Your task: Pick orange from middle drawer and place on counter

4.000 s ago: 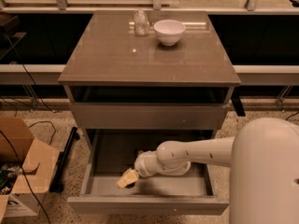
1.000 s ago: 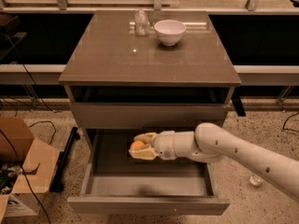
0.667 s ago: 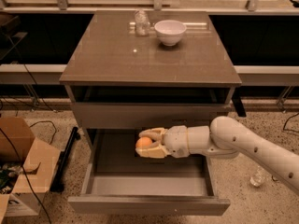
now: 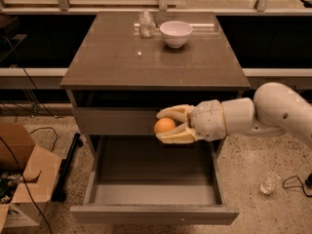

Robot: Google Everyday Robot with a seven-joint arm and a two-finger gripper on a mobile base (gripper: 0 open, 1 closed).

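The orange [image 4: 164, 126] is held between the two cream fingers of my gripper [image 4: 163, 126], which is shut on it. The gripper hangs in the air above the open middle drawer [image 4: 151, 177], level with the closed drawer front above it and below the counter's front edge. The white arm reaches in from the right. The drawer's grey inside shows nothing else in it. The counter [image 4: 151, 57] is the glossy grey-brown top of the cabinet, higher than the gripper.
A white bowl [image 4: 176, 33] and a clear glass [image 4: 146, 24] stand at the back of the counter. A cardboard box [image 4: 19, 174] sits on the floor at left, with cables. A small clear object [image 4: 269, 183] lies on the floor at right.
My gripper has risen out of the drawer with the orange and moved right and up, from inside the drawer to level with the upper drawer front.
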